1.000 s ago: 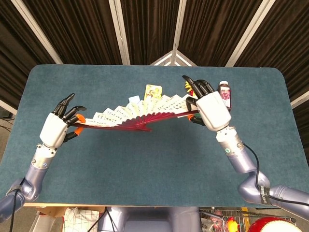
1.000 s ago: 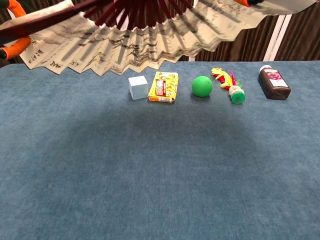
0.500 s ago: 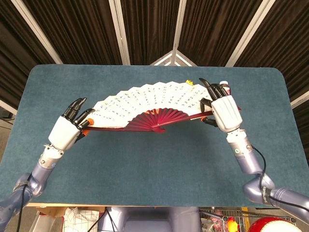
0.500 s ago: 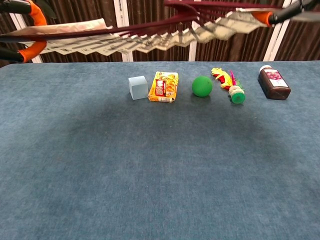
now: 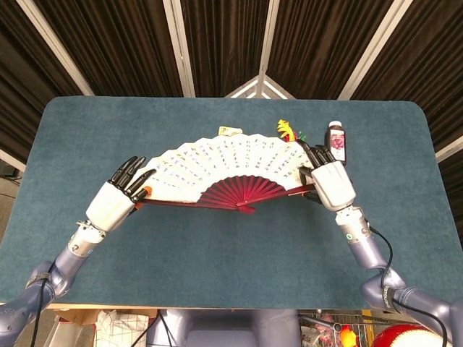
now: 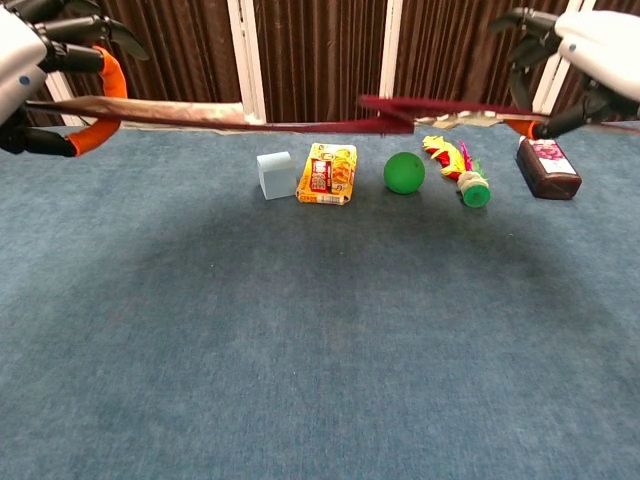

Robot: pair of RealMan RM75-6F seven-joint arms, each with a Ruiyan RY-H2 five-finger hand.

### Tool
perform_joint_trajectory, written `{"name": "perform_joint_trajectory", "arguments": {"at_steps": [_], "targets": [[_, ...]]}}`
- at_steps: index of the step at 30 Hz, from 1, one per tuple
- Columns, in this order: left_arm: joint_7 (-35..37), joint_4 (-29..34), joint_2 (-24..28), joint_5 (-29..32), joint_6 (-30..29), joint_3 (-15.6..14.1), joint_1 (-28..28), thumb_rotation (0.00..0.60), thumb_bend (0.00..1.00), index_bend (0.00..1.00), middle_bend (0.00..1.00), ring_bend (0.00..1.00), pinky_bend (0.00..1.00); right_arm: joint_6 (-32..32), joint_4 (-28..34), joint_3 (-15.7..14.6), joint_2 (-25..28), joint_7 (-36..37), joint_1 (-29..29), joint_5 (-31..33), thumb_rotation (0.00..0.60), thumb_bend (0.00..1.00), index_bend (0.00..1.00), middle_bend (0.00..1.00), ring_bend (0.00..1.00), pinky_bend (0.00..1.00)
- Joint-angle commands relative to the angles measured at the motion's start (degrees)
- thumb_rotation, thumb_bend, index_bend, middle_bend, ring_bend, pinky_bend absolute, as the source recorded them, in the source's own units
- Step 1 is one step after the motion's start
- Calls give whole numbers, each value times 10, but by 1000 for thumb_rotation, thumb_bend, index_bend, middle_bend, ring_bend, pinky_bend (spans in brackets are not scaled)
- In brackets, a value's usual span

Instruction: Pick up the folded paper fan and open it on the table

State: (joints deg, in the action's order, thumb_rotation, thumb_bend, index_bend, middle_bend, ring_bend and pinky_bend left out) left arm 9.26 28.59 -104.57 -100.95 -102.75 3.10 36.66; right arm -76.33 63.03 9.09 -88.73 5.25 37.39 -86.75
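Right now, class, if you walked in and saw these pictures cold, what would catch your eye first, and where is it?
The wide-open paper fan stands out first, white leaf over dark red ribs, stretched above the middle of the blue table. The left hand grips one end and the right hand grips the other. Behind it, along the far side, runs a row of small things, among them a green ball and a brown bottle.

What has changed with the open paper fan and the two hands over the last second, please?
Both hands, left hand and right hand, kept their grip and tipped the white paper fan with red ribs flat, lowering it toward the blue table. The fan stayed spread; the row of small items did not move.
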Motion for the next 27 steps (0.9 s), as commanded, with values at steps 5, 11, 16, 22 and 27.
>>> {"name": "perform_joint_trajectory", "arguments": {"at_steps": [5, 11, 16, 22, 27], "targets": [[6, 70, 42, -3, 84, -44, -16, 600, 544, 37, 0, 0, 0, 29, -9, -7, -5, -28, -5, 12, 600, 377, 381, 119, 119, 78], [-2, 179, 92, -2, 78, -45, -23, 600, 509, 19, 0, 0, 0, 45, 19, 3, 10, -60, -4, 28, 600, 291, 216, 100, 95, 62], [-19, 220, 117, 0, 81, -45, -28, 600, 508, 18, 0, 0, 0, 42, 26, 7, 24, -81, -4, 26, 600, 291, 187, 97, 94, 61], [-33, 247, 130, 4, 88, -44, -36, 600, 508, 17, 0, 0, 0, 30, 26, 14, 40, -89, -8, 26, 600, 290, 182, 96, 94, 61], [-35, 253, 134, 2, 89, -44, -40, 600, 508, 15, 0, 0, 0, 30, 10, 9, 54, -124, -8, 16, 600, 289, 181, 95, 95, 61]]}}
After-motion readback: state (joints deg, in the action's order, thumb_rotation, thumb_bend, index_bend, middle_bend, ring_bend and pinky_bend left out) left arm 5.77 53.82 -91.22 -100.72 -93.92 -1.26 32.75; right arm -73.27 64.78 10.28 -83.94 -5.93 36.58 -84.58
